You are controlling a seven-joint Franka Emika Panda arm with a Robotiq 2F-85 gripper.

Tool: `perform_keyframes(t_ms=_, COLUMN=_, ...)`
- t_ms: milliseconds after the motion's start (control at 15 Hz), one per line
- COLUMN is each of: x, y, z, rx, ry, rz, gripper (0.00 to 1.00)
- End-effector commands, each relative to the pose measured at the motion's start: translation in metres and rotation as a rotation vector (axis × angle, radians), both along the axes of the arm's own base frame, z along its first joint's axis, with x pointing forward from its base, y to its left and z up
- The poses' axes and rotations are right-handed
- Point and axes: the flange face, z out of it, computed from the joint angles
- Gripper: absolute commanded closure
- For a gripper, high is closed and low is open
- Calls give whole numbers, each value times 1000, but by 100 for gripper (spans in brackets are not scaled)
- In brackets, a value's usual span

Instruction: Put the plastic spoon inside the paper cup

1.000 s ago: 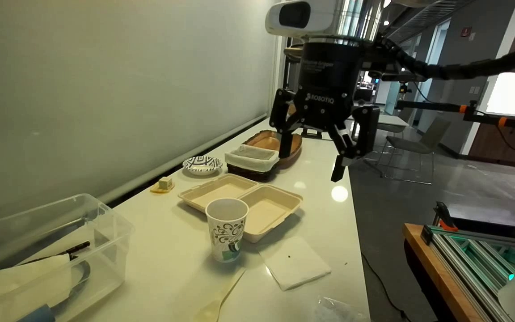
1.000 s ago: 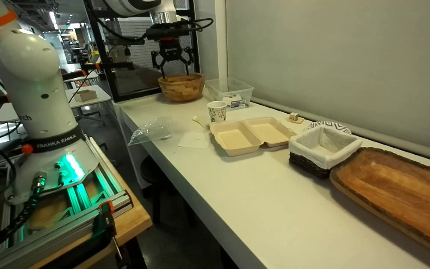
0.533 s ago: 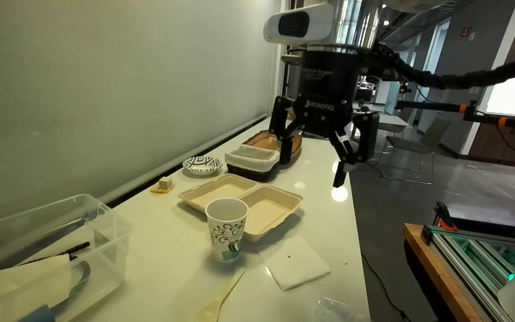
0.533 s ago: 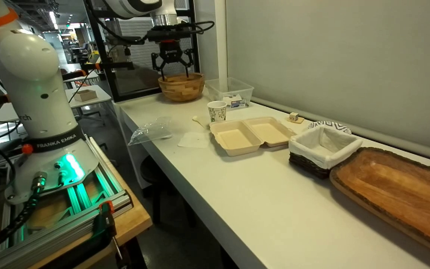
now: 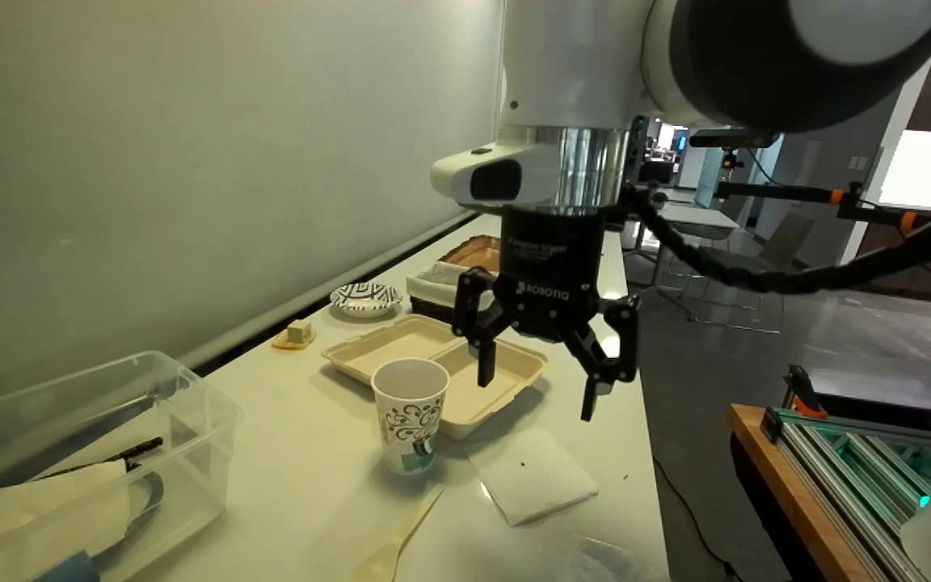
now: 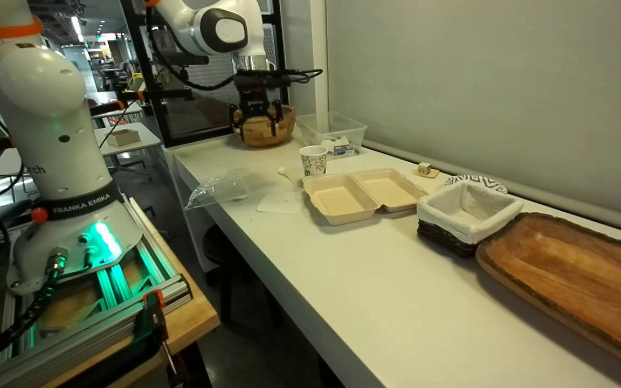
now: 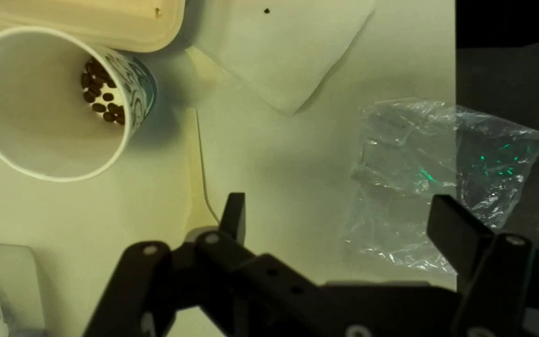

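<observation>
Pincer [image 7: 339, 206] above desk [image 5: 312, 485], pointing down, jaws set wide apart. Spoon [image 7: 193, 164] flat on desk, lower than pincer; in wrist view it runs alongside one jaw, scoop end partly hidden by that jaw, handle leading away from pincer. Clear bag [image 7: 400, 173] also lower than pincer, seen by the opposite jaw in wrist view; part of it overhangs desk edge. Cup [image 5: 410, 416] upright on desk; in wrist view, on far side of spoon from pincer. Spoon outside cup, handle tip near cup base but apart. Brown beans [image 7: 98, 107] at bottom of cup. Napkin [image 7: 279, 56] out past the jaw tips in wrist view. Tray [image 6: 343, 196] beyond cup from pincer, lying open, two compartments; just beside napkin. In an exterior view, bowl [image 6: 259, 137] directly behind pincer, bin [image 6: 351, 134] just beside bowl. Well apart from pincer, past tray: block [image 5: 298, 329], patterned plate [image 5: 365, 301], lined basket [image 6: 442, 238]; platter [image 6: 574, 264] farthest out, just beside basket. Arm base [image 6: 73, 231] on a bench [image 6: 194, 310] apart from desk.
</observation>
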Motion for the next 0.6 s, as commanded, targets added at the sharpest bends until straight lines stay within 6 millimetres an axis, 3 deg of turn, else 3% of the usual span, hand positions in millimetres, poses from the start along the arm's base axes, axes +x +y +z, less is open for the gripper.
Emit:
perform_keyframes(t_ms=0, x=20, y=9, z=-31, rx=-31, ry=-11, rz=85, gripper=0)
perform_keyframes(t_ms=533, x=56, y=-2, z=-84, rx=-119, ry=22, rz=197, gripper=0)
